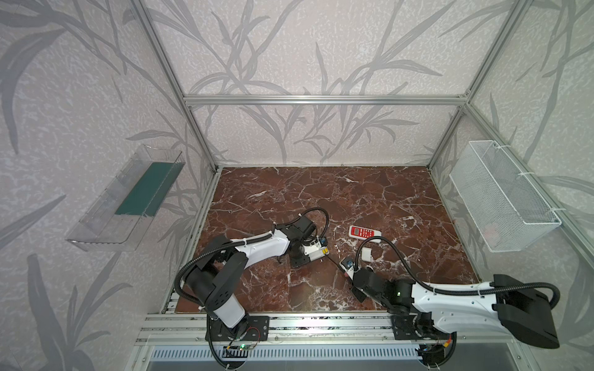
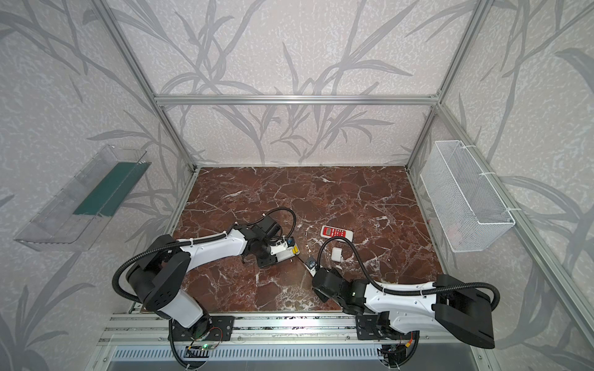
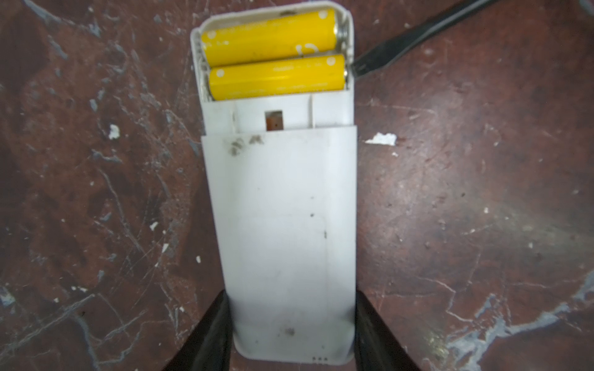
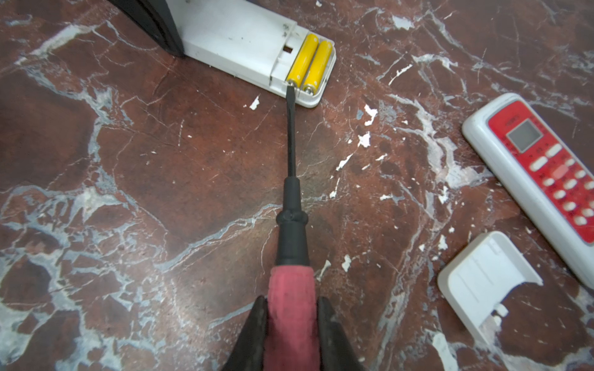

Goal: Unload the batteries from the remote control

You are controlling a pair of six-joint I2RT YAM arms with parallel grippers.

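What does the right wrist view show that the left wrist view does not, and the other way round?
Only the right wrist view: the red remote lying face up, the loose white cover beside it, and the right gripper shut on the screwdriver by its pink-red handle. Only the left wrist view: the whole back of the white remote, with both fingers of the left gripper clamped on the end opposite its open compartment. Both: the two yellow batteries in that compartment, with the screwdriver's tip at the end of one.
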